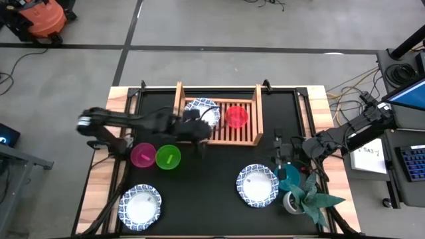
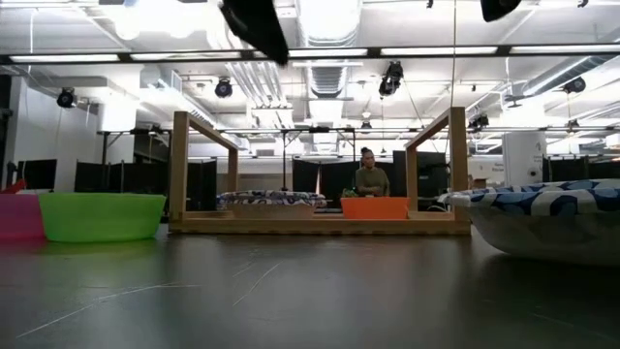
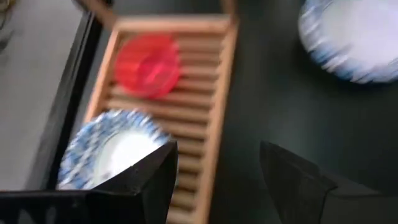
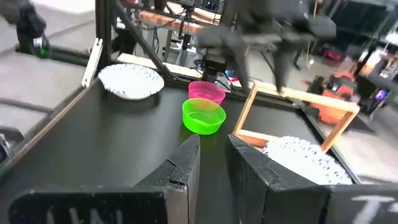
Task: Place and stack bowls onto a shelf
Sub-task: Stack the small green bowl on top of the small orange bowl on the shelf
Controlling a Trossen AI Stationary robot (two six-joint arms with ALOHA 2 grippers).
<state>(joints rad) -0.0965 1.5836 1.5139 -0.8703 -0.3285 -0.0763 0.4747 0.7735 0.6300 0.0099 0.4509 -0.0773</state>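
Observation:
The wooden shelf (image 1: 218,121) stands at the table's far middle. On its slats rest a blue-rimmed white bowl (image 1: 201,111) and the red bowl (image 1: 236,117); both show in the left wrist view, the blue-rimmed bowl (image 3: 109,149) and the red bowl (image 3: 148,65). My left gripper (image 1: 201,138) hovers open and empty over the shelf's near edge (image 3: 217,177). The pink bowl (image 1: 143,155) and the green bowl (image 1: 168,157) sit left of it. Two more blue-rimmed bowls (image 1: 140,206) (image 1: 257,185) and the teal bowl (image 1: 287,178) sit near the front. My right gripper (image 1: 282,154) is by the teal bowl, its fingers (image 4: 214,163) a narrow gap apart and empty.
A potted spiky plant (image 1: 307,198) stands at the near right, beside the teal bowl. The shelf's two side rails (image 2: 179,170) (image 2: 455,165) rise above its base. A person (image 2: 370,176) stands in the room beyond the table. Bare black table lies between the bowls (image 1: 206,192).

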